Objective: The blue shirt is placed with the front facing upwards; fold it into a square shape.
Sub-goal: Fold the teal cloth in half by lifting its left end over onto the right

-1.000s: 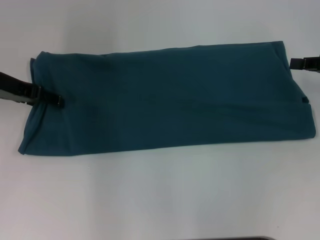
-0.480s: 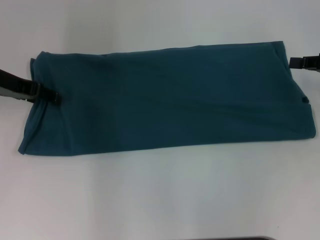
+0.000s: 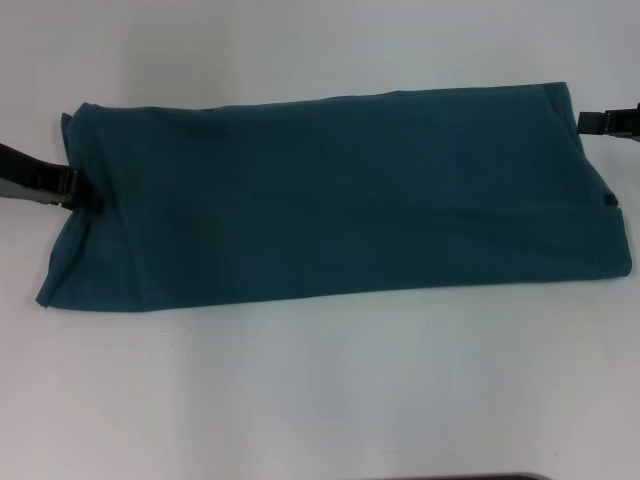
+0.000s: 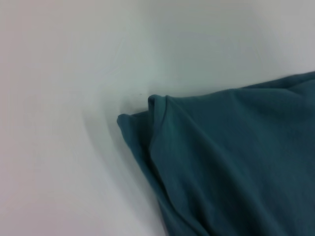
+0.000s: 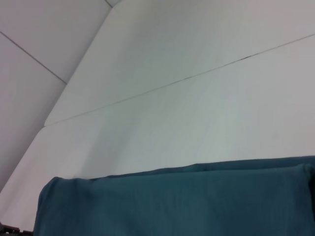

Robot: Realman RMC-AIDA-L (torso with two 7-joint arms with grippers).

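The blue shirt (image 3: 340,200) lies flat on the white table as a long teal band running left to right, plain side up, with no print showing. My left gripper (image 3: 88,196) sits low at the shirt's left end, its tip just over the cloth edge. My right gripper (image 3: 585,122) hovers beside the far right corner, just off the fabric. A rumpled corner of the shirt (image 4: 236,162) with layered edges shows in the lower right of the left wrist view. In the right wrist view the shirt (image 5: 187,201) shows as one long folded edge.
The white table (image 3: 320,400) stretches bare in front of and behind the shirt, with a seam line (image 5: 197,76) across its far part. A small dark mark (image 3: 610,200) sits near the shirt's right end. Something dark (image 3: 470,477) peeks in at the near edge.
My left gripper has been closing at the shirt's left edge. The shirt and the right gripper have stayed where they were.
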